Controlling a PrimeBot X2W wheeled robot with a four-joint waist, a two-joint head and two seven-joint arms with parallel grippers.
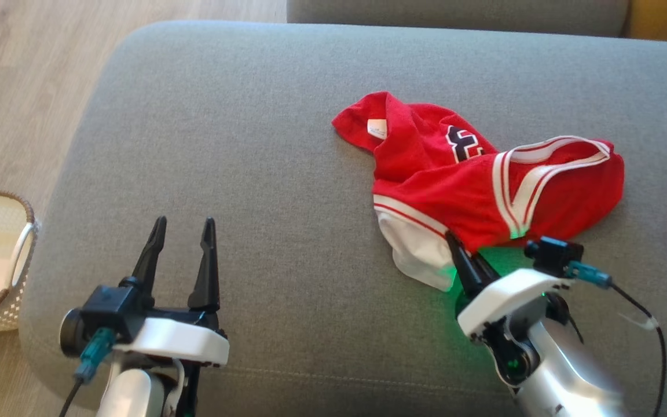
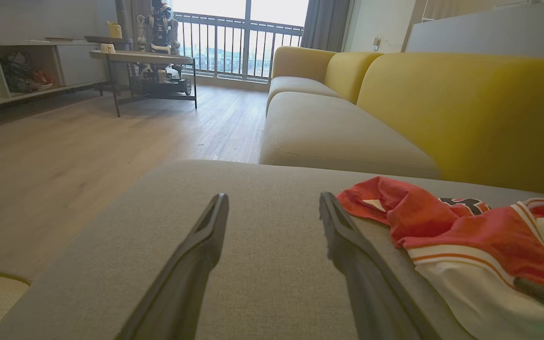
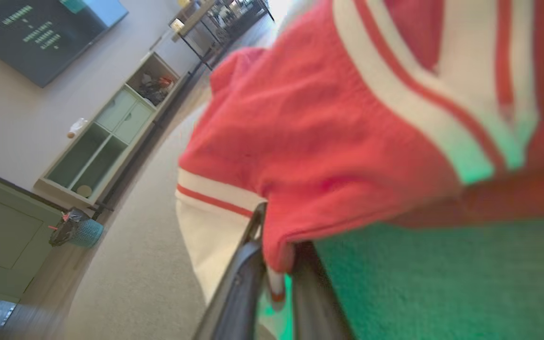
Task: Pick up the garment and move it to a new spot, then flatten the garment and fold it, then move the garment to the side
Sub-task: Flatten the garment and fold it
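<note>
- Right gripper [image 1: 460, 246], at the lower right of the head view, is clamping the garment [image 1: 443, 174] by its near hem; we are seeing red cloth pinched between its fingers.
- Left gripper [image 1: 186, 223] is hovering at lower left, fingers apart.
- We are noting the garment lying crumpled on the grey cushion [image 1: 223, 145], right of centre.

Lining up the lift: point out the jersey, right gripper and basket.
jersey [image 1: 426, 179], head view, red cloth below the number.
right gripper [image 3: 279, 236], right wrist view, between its fingers, at the pinched cloth.
basket [image 1: 22, 249], head view, its handle.
</note>
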